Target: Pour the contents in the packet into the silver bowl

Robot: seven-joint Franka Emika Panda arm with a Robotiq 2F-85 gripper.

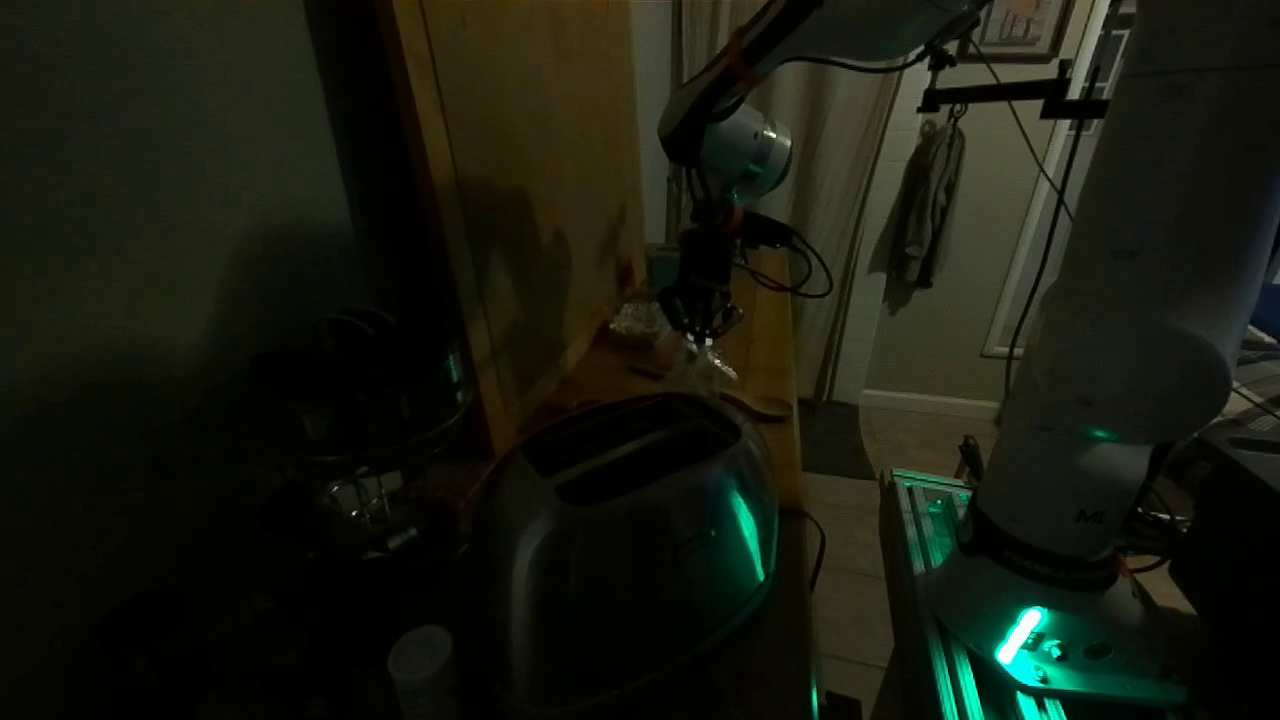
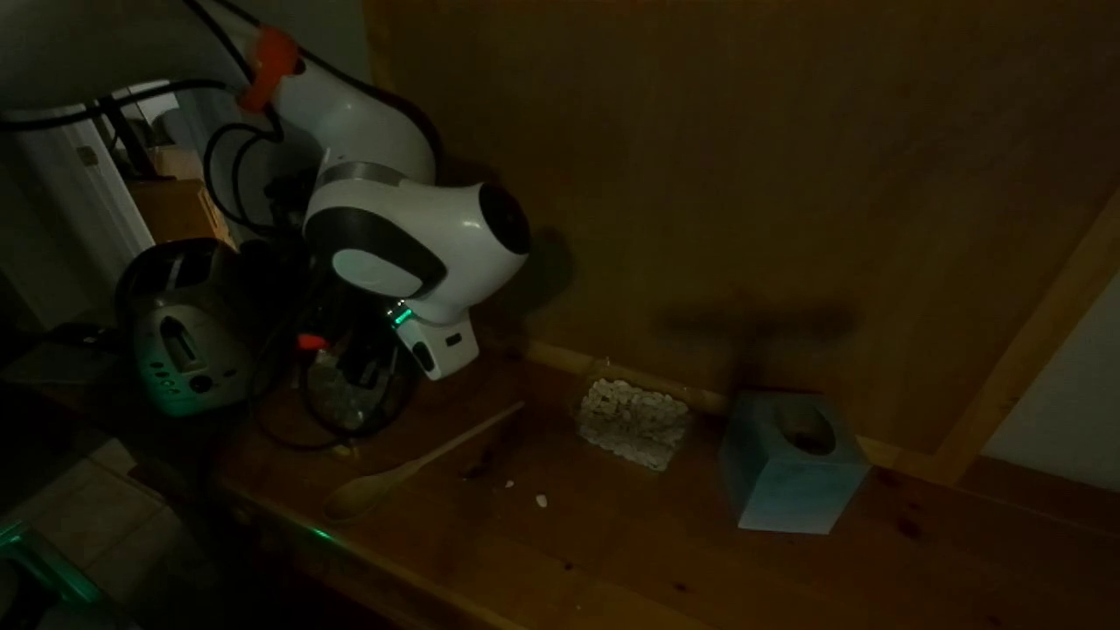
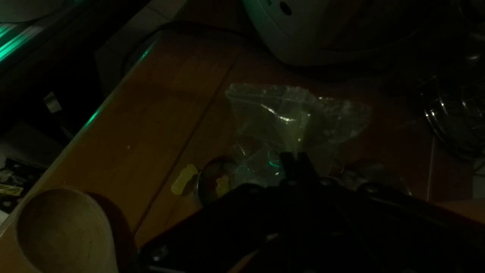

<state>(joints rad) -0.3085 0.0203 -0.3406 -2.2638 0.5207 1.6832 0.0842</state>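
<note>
The packet, a clear crinkled plastic bag (image 3: pixel 261 113), is pinched between the tips of my gripper (image 3: pixel 294 154), which is shut on it. Its wide edge fans out ahead of the fingertips. More of the clear plastic lies to the left, over part of the silver bowl (image 3: pixel 206 182). Only the bowl's left rim and wall show there; my fingers and the plastic hide the rest. A yellow piece (image 3: pixel 185 180) lies beside the rim, and a similar yellow shape shows within it, possibly a reflection. In an exterior view the gripper (image 1: pixel 700 338) points down with the packet (image 1: pixel 703 372) below it, behind the toaster.
A metal toaster (image 1: pixel 640 560) stands close by, also seen in the wrist view (image 3: pixel 303 45). A wooden spoon (image 2: pixel 367 492) lies near the table's front edge. A container of white pieces (image 2: pixel 634 424) and a blue tissue box (image 2: pixel 792 481) stand against the wooden panel. The room is dim.
</note>
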